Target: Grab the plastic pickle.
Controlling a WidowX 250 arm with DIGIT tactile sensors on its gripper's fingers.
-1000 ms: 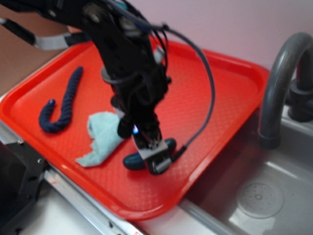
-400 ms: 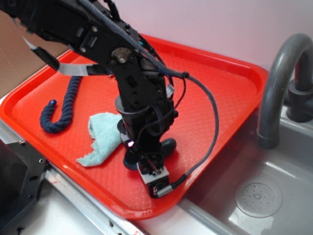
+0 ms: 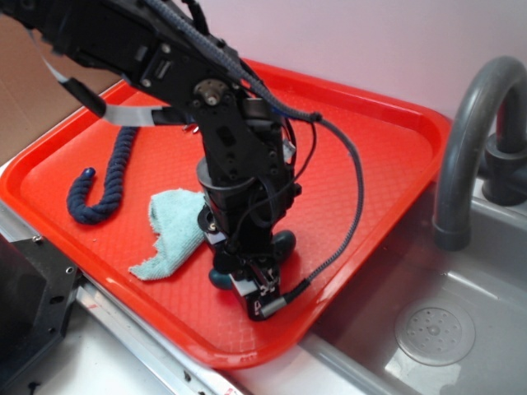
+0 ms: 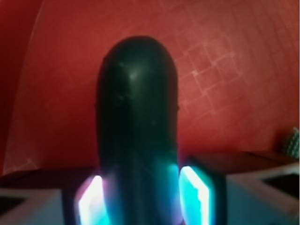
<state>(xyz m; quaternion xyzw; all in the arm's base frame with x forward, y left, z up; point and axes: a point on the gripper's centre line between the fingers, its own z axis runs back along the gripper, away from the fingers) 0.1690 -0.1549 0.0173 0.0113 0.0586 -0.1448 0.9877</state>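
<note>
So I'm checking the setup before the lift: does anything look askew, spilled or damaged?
Nothing looks spilled or broken. The cloth lies crumpled and the rope curled on the tray, which juts over the sink. The gripper straddles the pickle.

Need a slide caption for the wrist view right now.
Glossy dark teal-green plastic pickle sits between the pincer fingers, their glowing pads flanking it, above the red textured tray.

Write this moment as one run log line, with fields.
phase: grasp | gripper: fingers either side of glossy dark teal-green plastic pickle | pickle on red plastic tray | lift: not yet
</note>
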